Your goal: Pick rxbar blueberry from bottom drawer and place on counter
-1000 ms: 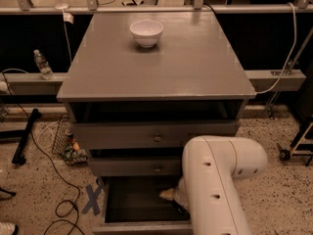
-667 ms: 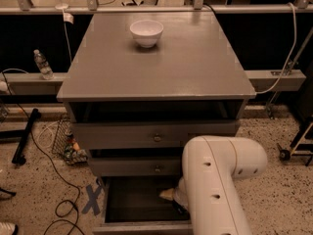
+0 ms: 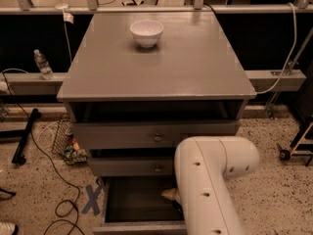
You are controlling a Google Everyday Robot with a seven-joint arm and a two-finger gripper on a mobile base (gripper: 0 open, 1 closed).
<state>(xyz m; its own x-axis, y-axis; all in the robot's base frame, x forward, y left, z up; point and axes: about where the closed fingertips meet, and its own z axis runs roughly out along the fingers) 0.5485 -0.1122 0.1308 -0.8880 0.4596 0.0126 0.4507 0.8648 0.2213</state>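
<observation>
speckled floor [image 3: 274, 146] runs under a grey drawer cabinet [image 3: 122, 135]. at far left a water bottle [image 3: 43, 64] stands on a ledge. nearer, a wire basket [image 3: 64, 142] sits on the floor just beside the cabinet, and a blue tape cross [image 3: 93, 199] lies by the bottom drawer [image 3: 137, 226]. a white bowl [image 3: 146, 32] rests toward the far edge of the counter [image 3: 156, 72]. the bottom drawer is pulled open, its inside dark. from the near right my white arm [image 3: 208, 180] bends down into it. the gripper [image 3: 173, 201] sits at the drawer's right side, mostly behind the arm, and i cannot tell whether it is apart or clamped. the rxbar blueberry cannot be made out.
</observation>
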